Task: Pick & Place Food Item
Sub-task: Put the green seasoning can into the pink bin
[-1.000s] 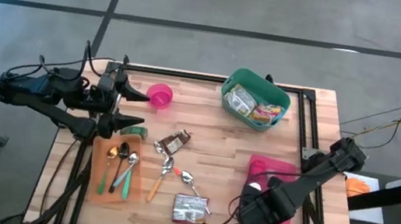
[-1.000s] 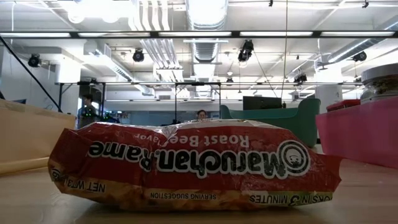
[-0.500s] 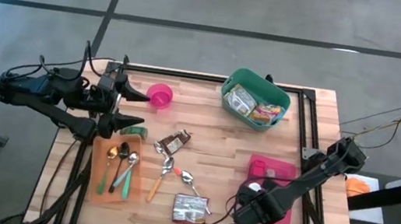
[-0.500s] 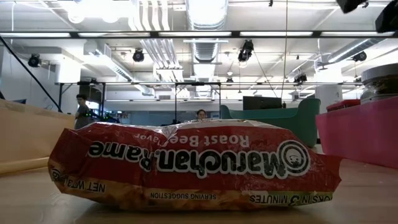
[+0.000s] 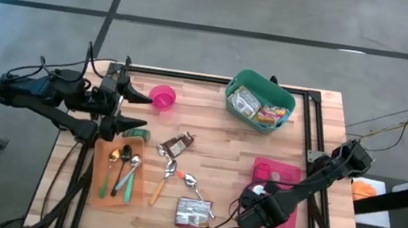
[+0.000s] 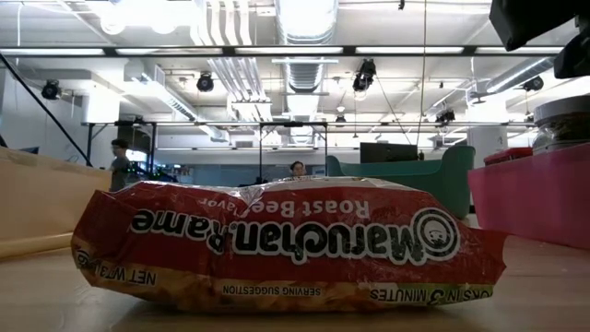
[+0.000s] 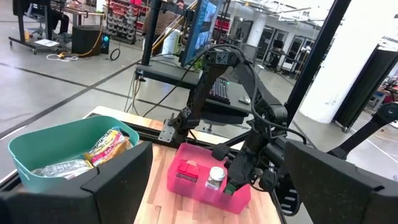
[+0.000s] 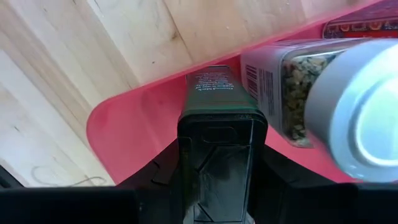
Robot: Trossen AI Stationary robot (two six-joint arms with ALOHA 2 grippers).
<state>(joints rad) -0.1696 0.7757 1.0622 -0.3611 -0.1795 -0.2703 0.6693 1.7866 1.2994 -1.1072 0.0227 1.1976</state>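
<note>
green container (image 8: pixel 222 118) label unreadable, perhaps seasoning

A small dark green container (image 8: pixel 219 93) with fine white print is pinched end-on in the right end effector (image 5: pixel 252 217), held above the near-left corner of the pink tray (image 8: pixel 143 118). Just beside it in the tray stands a clear spice jar (image 8: pixel 292 87) with a white lid.
</note>
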